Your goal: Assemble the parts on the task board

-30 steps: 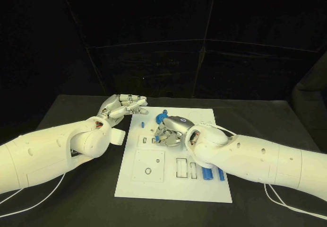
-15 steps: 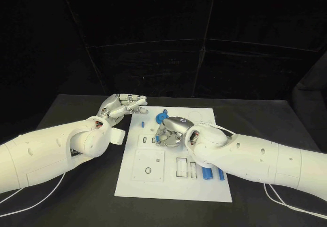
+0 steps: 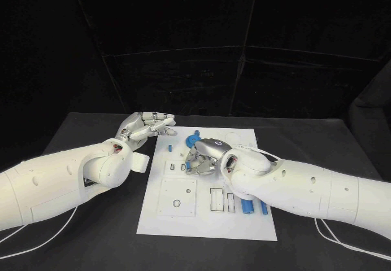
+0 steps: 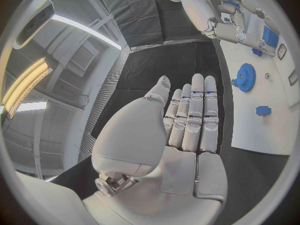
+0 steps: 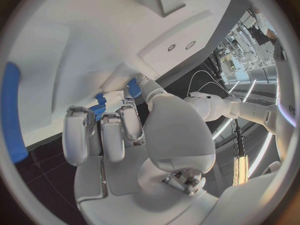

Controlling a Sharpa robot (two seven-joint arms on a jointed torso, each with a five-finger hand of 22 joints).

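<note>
A small blue part (image 3: pixel 192 164) is being grasped by the right hand (image 3: pixel 205 156) just below the blue gear (image 3: pixel 194 139); the left hand (image 3: pixel 147 126) is being held released beside the gear

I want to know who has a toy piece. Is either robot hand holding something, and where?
The left hand holds nothing, fingers straight. The right hand is down over the task board among blue parts; it holds a small one.

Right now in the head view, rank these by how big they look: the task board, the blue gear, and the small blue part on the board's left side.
1. Task board, by far the largest.
2. Blue gear, partly hidden by the right hand, so it may be larger than it looks.
3. Small blue part, smallest.
</note>
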